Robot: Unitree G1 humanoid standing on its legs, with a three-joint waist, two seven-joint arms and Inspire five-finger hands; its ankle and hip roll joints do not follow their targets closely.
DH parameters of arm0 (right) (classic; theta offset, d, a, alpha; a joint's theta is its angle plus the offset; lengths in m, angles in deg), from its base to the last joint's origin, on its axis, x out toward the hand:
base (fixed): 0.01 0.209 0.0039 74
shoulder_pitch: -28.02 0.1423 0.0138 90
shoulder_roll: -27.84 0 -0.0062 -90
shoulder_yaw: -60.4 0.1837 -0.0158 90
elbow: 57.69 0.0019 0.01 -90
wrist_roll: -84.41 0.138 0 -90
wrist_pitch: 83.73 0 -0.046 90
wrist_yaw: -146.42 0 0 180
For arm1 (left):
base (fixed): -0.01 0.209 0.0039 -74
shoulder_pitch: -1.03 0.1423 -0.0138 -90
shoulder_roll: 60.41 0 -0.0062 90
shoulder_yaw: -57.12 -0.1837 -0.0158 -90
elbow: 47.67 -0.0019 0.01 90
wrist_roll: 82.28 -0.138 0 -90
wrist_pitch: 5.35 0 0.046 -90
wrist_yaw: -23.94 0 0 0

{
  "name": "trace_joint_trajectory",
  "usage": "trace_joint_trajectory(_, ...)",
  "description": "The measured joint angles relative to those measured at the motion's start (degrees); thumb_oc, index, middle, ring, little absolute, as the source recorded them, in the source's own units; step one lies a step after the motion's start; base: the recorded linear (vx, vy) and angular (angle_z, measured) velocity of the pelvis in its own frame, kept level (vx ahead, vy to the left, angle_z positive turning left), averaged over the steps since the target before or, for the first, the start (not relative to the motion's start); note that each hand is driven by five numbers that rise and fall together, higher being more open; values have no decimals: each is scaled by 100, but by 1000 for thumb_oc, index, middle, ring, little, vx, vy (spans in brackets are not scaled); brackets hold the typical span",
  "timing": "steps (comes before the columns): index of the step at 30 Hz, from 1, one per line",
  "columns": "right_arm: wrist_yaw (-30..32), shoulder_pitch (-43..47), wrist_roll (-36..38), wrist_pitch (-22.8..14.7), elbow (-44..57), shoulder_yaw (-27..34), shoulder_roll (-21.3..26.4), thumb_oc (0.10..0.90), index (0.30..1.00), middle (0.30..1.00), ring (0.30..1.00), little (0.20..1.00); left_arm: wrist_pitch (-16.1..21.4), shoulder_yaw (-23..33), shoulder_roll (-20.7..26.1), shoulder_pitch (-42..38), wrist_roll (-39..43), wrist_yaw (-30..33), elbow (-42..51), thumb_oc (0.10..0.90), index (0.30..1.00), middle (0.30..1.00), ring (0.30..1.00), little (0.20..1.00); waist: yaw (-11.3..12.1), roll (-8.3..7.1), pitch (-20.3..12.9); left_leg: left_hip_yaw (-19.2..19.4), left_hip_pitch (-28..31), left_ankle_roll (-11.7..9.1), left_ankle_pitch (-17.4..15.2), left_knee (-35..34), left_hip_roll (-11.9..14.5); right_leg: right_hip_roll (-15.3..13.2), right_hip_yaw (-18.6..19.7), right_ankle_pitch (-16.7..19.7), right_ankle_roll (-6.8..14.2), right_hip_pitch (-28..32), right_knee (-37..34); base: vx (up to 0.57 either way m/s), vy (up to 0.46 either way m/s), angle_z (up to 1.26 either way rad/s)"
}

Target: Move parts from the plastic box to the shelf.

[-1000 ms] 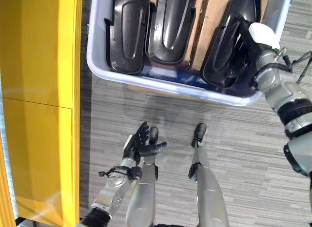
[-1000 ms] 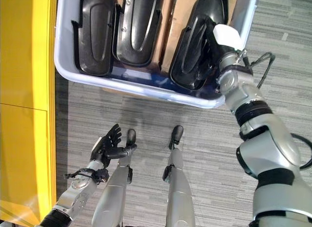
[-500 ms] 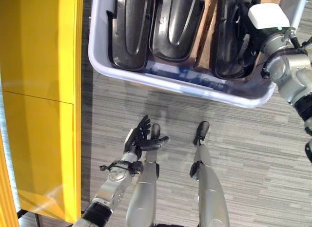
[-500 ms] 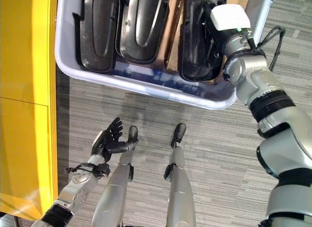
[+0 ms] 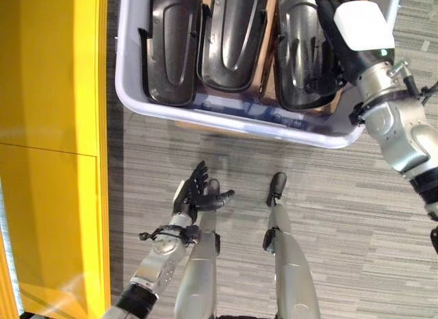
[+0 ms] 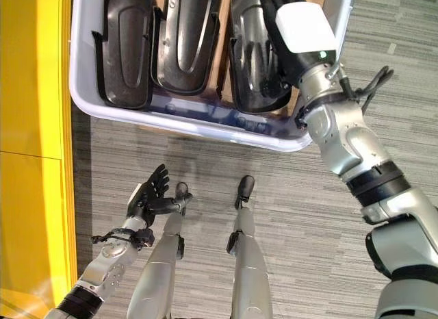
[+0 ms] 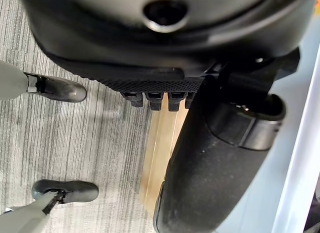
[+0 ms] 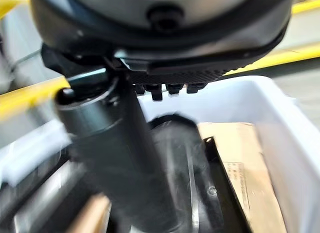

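A yellow shelf (image 5: 55, 148) stands along the left. The left hand (image 5: 195, 196) hangs open above the carpet floor (image 5: 342, 216). Three black parts (image 5: 236, 31) lie side by side in the plastic box (image 5: 205, 120); the right hand (image 5: 335, 38) reaches onto the rightmost one, its fingers seemingly spread, though the grip cannot be told.

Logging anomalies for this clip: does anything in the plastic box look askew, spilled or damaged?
Nothing stands out. Three black parts lie side by side in the plastic box; the right robot hand reaches over the rightmost part.
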Motion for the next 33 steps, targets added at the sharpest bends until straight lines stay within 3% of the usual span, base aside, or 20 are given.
trace_joint_trajectory(3, 86, -961, 3, 67, 635, 730, -293, 900, 1000, 1000, 1000, 1000, -27, 70, -6, 130, -2, -7, 68, 900, 1000, 1000, 1000, 1000, -66, -62, 0, 34, 79, -18, -12, -44, 16, 17, 24, -18, 24, 36, 0, -2, -1, -7)
trace_joint_trajectory(6, 110, -1280, 45, 97, 765, 762, -409, 900, 1000, 1000, 1000, 1000, -67, 122, 15, 182, -3, 72, 55, 900, 1000, 1000, 1000, 1000, -183, -104, 4, 109, 149, -5, -38, -73, 14, 17, 98, -24, 31, 53, 0, -8, 1, -13)
trace_joint_trajectory(8, 118, -2050, 36, 105, 1292, 1163, -859, 900, 1000, 1000, 1000, 1000, -136, 145, 7, 203, -8, 95, 78, 900, 1000, 1000, 1000, 1000, -205, -107, 6, 176, 192, -13, -76, -74, 40, 48, 135, -35, 43, 66, 0, -15, -2, -14)
trace_joint_trajectory(12, 118, -2405, 9, 62, 1696, 1207, -1396, 900, 1000, 1000, 1000, 1000, -170, 167, 13, 238, -11, 99, 86, 900, 1000, 1000, 1000, 1000, -212, -117, 10, 205, 248, -26, -84, -74, 69, 86, 161, -46, 53, 102, 0, -27, -4, -4)
trace_joint_trajectory(15, 112, -2283, -315, 45, 1598, 904, -1301, 900, 1000, 1000, 1000, 1000, -168, 180, 20, 294, -12, 101, 129, 900, 1000, 1000, 1000, 1000, -201, -118, 10, 230, 269, -11, -94, -74, 68, 81, 172, -76, 92, 115, -1, -8, -2, -2)
trace_joint_trajectory(28, 162, -1675, -1438, 36, 1410, 643, -1274, 900, 1000, 1000, 1000, 1000, -149, 117, 10, 307, -65, 119, 133, 900, 1000, 1000, 1000, 1000, -130, -113, 11, 149, 172, -19, -103, -74, 63, 67, 107, -95, 56, 71, -1, -3, -2, 2)
trace_joint_trajectory(33, 269, -1400, -2018, 45, 1199, 422, -862, 900, 1000, 1000, 1000, 1000, -138, 119, -75, 21, -287, 200, -397, 900, 1000, 1000, 1000, 1000, -59, -90, 16, 145, 156, -14, -108, -74, 59, 60, 94, -100, 52, 58, -1, 0, 0, 0)
